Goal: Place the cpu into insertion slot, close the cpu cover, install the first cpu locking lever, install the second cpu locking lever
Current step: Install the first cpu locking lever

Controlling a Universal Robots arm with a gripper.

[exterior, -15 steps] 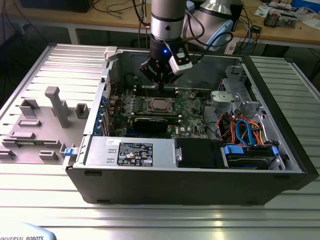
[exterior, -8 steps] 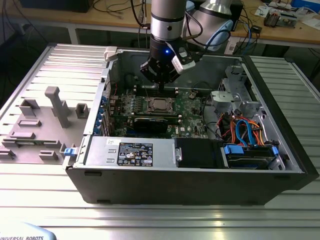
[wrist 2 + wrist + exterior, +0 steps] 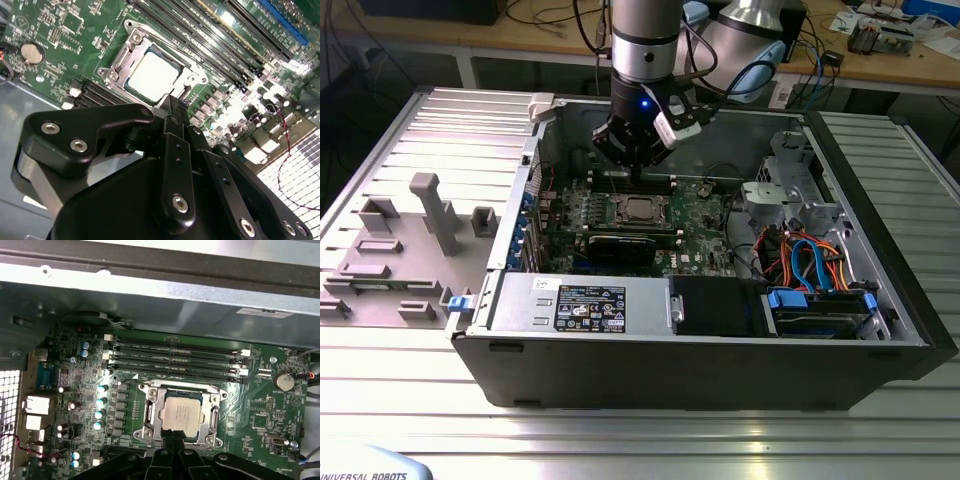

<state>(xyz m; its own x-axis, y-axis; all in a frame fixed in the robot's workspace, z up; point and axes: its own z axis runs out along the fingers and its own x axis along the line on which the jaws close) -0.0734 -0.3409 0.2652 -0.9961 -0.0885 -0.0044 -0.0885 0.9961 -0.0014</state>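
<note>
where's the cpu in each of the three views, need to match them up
Exterior view: the cpu sits in the insertion slot mid-board, just below the hand.
Second wrist view: the cpu lies just beyond the hand.
First wrist view: the cpu lies between the hand and the memory slots.
Shared landmark: the long memory slots beside the insertion slot.

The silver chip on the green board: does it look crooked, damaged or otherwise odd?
Nothing stands out. The cpu lies flat and square, with the cpu cover framing it evenly. The gripper is poised at the frame's edge.
</note>
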